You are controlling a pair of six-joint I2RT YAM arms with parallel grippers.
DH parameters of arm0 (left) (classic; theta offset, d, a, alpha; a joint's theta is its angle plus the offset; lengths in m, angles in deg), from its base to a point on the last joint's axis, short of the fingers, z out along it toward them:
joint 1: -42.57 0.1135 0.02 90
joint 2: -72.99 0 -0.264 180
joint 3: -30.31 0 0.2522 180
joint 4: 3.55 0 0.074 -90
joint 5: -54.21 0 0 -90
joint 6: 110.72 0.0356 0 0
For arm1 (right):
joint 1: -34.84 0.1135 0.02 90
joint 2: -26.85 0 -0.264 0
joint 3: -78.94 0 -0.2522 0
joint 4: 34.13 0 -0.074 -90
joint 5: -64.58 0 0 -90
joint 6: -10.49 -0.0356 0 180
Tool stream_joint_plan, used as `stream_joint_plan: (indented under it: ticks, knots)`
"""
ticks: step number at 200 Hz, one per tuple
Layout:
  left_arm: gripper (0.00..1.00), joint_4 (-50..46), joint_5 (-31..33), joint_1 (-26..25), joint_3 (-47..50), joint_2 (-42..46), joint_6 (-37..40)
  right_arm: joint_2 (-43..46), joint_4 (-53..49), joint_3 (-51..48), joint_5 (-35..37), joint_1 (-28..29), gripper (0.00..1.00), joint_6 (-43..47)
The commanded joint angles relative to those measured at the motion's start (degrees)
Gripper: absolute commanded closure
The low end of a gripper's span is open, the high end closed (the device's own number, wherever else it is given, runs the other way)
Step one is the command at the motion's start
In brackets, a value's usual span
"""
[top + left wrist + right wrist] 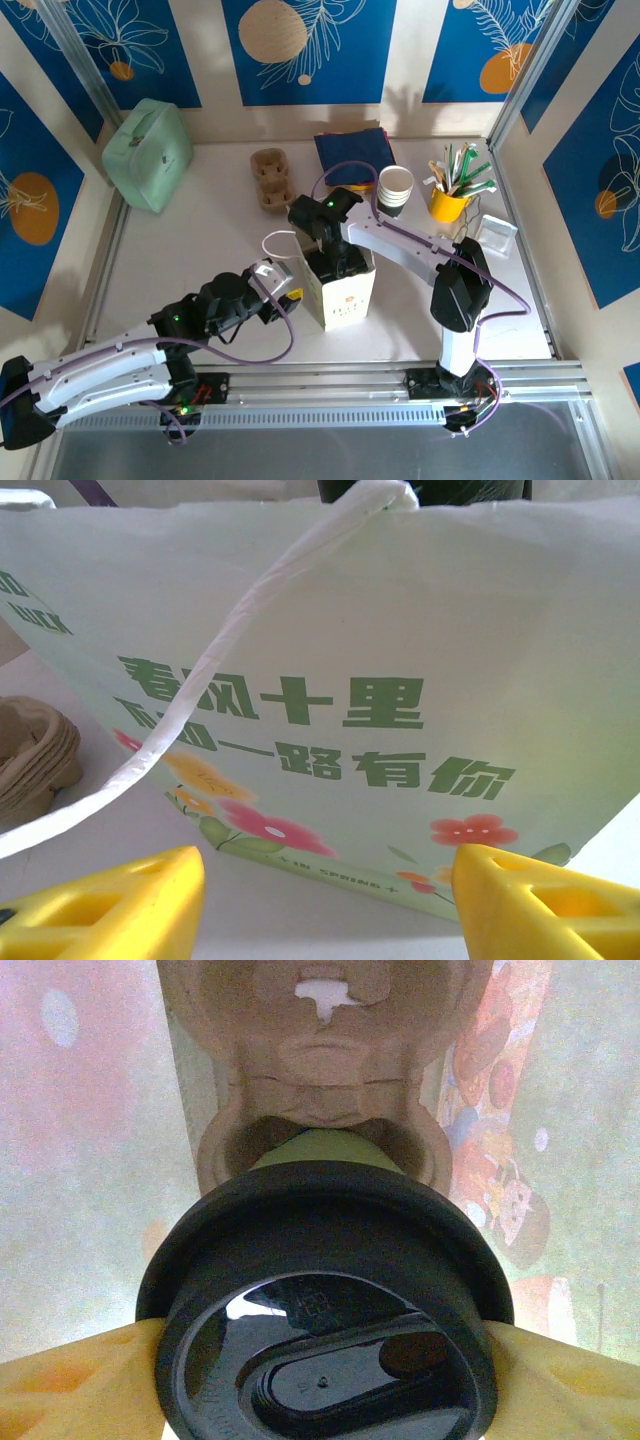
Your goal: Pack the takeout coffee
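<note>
Gripping the takeout coffee (325, 1290) inside the paper bag (420, 620) with our right gripper (322, 1385), we hold our left gripper (325, 920) beside it, fingers (100, 910) spread apart.

Place: robot lab test cell, dressed as a takeout coffee counter.
Frame: aluminium rail (330, 385) and posts (525, 70) around a white table (200, 250).
Walls: blue printed panels (310, 40).
Machines: left arm (110, 370) and right arm (455, 290) bolted at the near rail.
Props: stacked paper cups (396, 186), pulp cup carriers (271, 178), blue napkins (353, 150), yellow pot of stirrers (448, 203).
</note>
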Motion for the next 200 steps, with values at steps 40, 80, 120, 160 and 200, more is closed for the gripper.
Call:
stream_joint_plan:
  ticks: [40, 80, 120, 160, 200]
  knots:
    - [0.34, -0.01, 0.54, -0.39, 0.12, 1.2, 0.09, -0.66, 1.97, -2.54, -2.0, -0.19, 0.27, -0.34]
    - [0.34, 0.09, 0.58, -0.39, 0.07, 1.26, 0.2, -1.1, 2.74, -3.56, -2.18, -0.34, 0.27, -0.21]
    - [0.34, 0.14, 0.65, -0.39, -0.04, 1.18, 0.49, -1.45, 3.49, -4.57, -2.52, -0.45, 0.27, -0.26]
    - [0.34, 0.06, 0.47, -0.39, -0.38, 0.95, 0.64, -1.54, 3.89, -5.03, -2.58, -0.46, 0.27, -0.21]
    - [0.34, 0.08, 0.25, -0.39, -0.65, 0.76, 0.77, -1.45, 4.08, -5.04, -2.53, -0.5, 0.27, -0.16]
